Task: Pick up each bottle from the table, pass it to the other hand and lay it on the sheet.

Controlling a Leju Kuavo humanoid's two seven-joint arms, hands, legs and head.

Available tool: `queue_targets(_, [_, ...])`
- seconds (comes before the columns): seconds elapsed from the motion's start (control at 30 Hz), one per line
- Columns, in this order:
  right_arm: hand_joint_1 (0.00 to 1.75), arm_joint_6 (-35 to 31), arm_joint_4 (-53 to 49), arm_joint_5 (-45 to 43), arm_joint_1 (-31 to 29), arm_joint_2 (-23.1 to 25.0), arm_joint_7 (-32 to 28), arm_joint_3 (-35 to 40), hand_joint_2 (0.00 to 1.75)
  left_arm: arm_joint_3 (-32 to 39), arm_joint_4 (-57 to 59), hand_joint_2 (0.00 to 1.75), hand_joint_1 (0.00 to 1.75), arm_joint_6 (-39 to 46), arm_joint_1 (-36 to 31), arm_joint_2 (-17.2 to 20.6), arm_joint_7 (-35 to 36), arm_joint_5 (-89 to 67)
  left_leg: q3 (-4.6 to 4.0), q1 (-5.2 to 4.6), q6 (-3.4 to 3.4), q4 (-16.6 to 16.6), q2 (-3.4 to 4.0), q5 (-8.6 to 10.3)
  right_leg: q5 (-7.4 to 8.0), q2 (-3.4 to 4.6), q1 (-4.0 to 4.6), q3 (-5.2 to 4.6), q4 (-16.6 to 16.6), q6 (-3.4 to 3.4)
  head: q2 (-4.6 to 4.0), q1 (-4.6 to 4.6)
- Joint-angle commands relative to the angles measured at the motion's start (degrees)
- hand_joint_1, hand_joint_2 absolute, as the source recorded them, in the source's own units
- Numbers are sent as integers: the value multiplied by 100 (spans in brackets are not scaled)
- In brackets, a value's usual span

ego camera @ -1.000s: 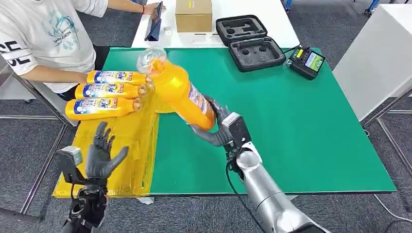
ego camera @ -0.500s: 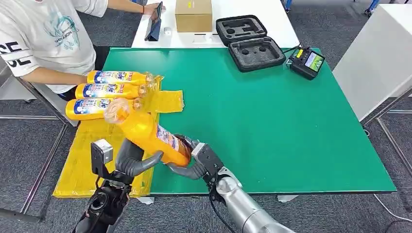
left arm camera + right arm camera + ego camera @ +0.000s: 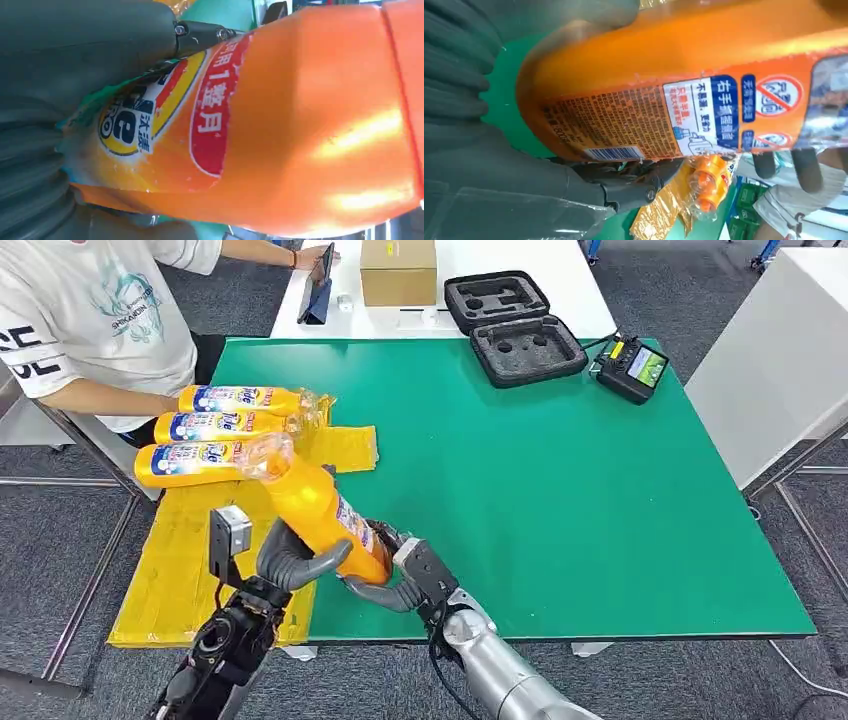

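Tilted orange bottle [image 3: 318, 512], apparently above yellow sheet [image 3: 180, 560].

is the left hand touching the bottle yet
Touching. In the head view the left hand has its fingers wrapped against the bottle; the left wrist view shows a finger pressed on its label. The right hand grips its base.

Three bottles [image 3: 215, 427] lie side by side on the sheet [image 3: 180, 570].

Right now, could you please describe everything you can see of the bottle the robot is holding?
The orange bottle looks like glossy plastic, with a clear-wrapped top and a printed label carrying a barcode. It is tilted, top toward the yellow sheet, above the table's near edge. The right hand cups its base; the left hand wraps its body.
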Motion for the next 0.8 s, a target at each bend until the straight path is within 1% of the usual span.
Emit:
queue_targets(0.03, [175, -126, 323, 82, -145, -68, 53, 177, 175, -87, 412, 175, 175, 297, -327, -7, -120, -49, 21, 0, -1, -5, -12, -5, -9, -8, -1, 23, -3, -2, 0, 0])
queue_targets(0.07, [175, -129, 322, 84, -141, -74, 54, 176, 175, -53, 410, 175, 175, 344, -334, -20, -142, -48, 29, -1, -1, -2, -19, -9, -15, -12, -2, 33, -1, -2, 0, 0])
queue_targets(0.1, [175, -129, 322, 84, -141, -74, 54, 176, 175, -53, 410, 175, 175, 344, -334, -20, -142, -48, 18, 1, -1, -3, -14, -4, -8, -9, 1, 21, -4, -2, 0, 0])
queue_targets(0.13, [175, -139, 307, 95, -131, -88, 53, 175, 175, -29, 384, 175, 175, 382, -336, -10, -177, -68, 28, 1, -2, -2, -16, -10, -13, -9, 0, 32, -2, -2, 0, -2])
queue_targets(0.2, [175, -147, 286, 107, -120, -104, 56, 177, 175, -4, 349, 175, 175, 427, -317, -4, -214, -81, 15, 1, -1, -3, -11, -4, -7, -7, 1, 18, -3, -2, 0, 0])
queue_targets(0.23, [175, -147, 286, 107, -120, -104, 56, 177, 175, -4, 349, 175, 175, 427, -317, -4, -214, -81, 27, 0, -2, -5, -16, -8, -13, -10, -1, 30, -3, -2, 0, 0])
queue_targets(0.3, [175, -143, 280, 105, -118, -114, 56, 174, 175, -4, 344, 175, 175, 427, -304, 3, -214, -81, 18, 0, -1, -4, -12, -5, -9, -7, 0, 21, -3, -2, 0, 0])
queue_targets(0.33, [175, -166, 267, 133, -113, -122, 69, 195, 175, -14, 326, 175, 175, 443, -297, 10, -230, -104, 33, 0, -2, -4, -14, -12, -16, -7, 0, 35, -3, -2, 0, -2])
queue_targets(0.37, [150, -184, 259, 147, -112, -129, 79, 199, 175, -16, 323, 175, 175, 443, -293, 15, -230, -104, 42, -1, -2, -6, -16, -14, -19, -8, -1, 44, -3, -3, 0, 0])
queue_targets(0.4, [0, -263, 229, 146, -97, -123, 104, 169, 175, 22, 306, 175, 175, 525, -278, 11, -270, -109, 38, 1, -2, -3, -18, -15, -20, -11, 0, 42, -3, -2, 0, 0])
queue_targets(0.47, [0, -577, 93, 261, -80, -123, 108, 171, 175, 96, 268, 175, 175, 788, -260, 37, -382, -239, 34, 0, -1, -3, -15, -12, -16, -8, 0, 37, -3, -2, 0, 0])
queue_targets(0.5, [0, -691, 15, 296, -82, -114, 40, 170, 0, 137, 266, 175, 175, 891, -261, 48, -419, -299, 30, 0, -1, -4, -8, -11, -13, -2, -1, 31, -3, -2, 0, -2])
queue_targets(0.53, [0, -716, -434, 293, 48, -154, 15, 168, 0, 208, 273, 175, 175, 1126, -265, 70, -520, -466, 39, -1, -1, -5, -9, -14, -17, -2, -1, 40, -3, -2, 0, 0])
queue_targets(0.57, [0, -1074, -908, 532, 170, -222, -42, 263, 0, 283, 285, 175, 175, 1482, -279, 94, -700, -787, 53, -1, -2, 0, -10, -25, -27, 0, -1, 54, 1, -4, 0, 2])
queue_targets(0.6, [0, -1274, -1415, 688, 321, -276, 27, 326, 0, 356, 304, 175, 175, 1653, -278, 120, -772, -942, 20, -2, -1, -1, -11, -9, -13, -5, -2, 21, 3, -2, 0, 0])
queue_targets(0.63, [0, -1638, -2208, 968, 547, -368, 105, 415, 0, 460, 337, 175, 175, 2203, -274, 174, -991, -1499, 24, -1, -2, 1, -7, -13, -15, 0, -1, 25, 3, -2, 0, 0])
queue_targets(0.67, [0, -2221, -2898, 1437, 721, -452, 80, 501, 0, 564, 380, 175, 175, 2482, -253, 238, -1044, -1832, 23, 0, -2, 2, -5, -13, -15, 2, -1, 23, 4, -3, 0, 0])
queue_targets(0.73, [0, -2568, -4047, 1868, 1017, -579, 403, 633, 0, 822, 518, 175, 175, 2739, -246, 261, -1147, -2212, 12, -1, -3, 0, -5, -8, -11, -1, -2, 11, 4, -3, 0, 0])
queue_targets(0.77, [0, -3056, -4441, 2187, 1098, -606, 239, 693, 0, 914, 644, 175, 175, 2921, -276, 265, -1127, -2474, 8, -2, -3, 2, -7, -8, -11, -3, -2, 8, 6, -3, 0, 2])
queue_targets(0.8, [0, -3025, -4645, 2256, 1132, -645, 424, 744, 0, 965, 698, 175, 175, 2893, -290, 263, -1160, -2494, 19, -2, -3, 1, -6, -13, -16, 0, -3, 18, 7, -3, 0, 0])
